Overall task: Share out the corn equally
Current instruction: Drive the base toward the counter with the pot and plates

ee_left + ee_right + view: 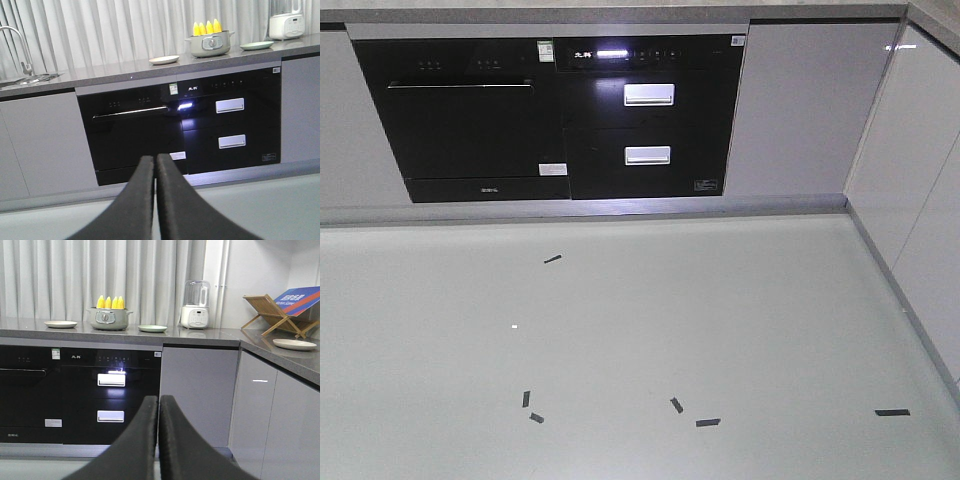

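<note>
Standing corn (207, 27): four cobs upright in pot (210, 46), upper right of frame.
Left gripper (155, 160): fingers pressed together, empty, lower centre.
Right gripper (158, 401): fingers pressed together, empty.

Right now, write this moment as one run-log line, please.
left gripper: shut, empty | right gripper: shut, empty | corn: four cobs upright in pot | cream plate, green plate: empty
</note>
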Motion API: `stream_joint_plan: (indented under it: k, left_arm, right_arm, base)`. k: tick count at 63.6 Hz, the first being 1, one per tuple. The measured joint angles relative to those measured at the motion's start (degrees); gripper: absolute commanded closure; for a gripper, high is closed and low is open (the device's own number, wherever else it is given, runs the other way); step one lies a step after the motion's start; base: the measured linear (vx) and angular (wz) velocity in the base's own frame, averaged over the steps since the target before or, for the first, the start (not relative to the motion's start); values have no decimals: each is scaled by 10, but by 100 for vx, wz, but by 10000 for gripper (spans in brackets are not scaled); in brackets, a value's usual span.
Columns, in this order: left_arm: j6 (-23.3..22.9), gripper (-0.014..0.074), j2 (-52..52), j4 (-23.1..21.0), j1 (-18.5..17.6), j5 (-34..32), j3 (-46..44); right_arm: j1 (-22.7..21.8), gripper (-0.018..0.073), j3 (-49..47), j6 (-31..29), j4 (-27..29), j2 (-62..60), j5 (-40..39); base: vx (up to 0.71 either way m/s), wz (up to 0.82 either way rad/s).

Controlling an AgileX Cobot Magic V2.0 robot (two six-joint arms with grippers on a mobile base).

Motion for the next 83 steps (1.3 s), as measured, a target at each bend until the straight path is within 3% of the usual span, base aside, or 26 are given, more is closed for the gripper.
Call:
stream_joint_plan:
  k: [83]
  left_arm:
    - [0, 603, 0, 0, 0, 0, 0]
  right_arm:
    - [0, 564, 0, 0, 0, 0, 0]
  base:
    - [0, 0]
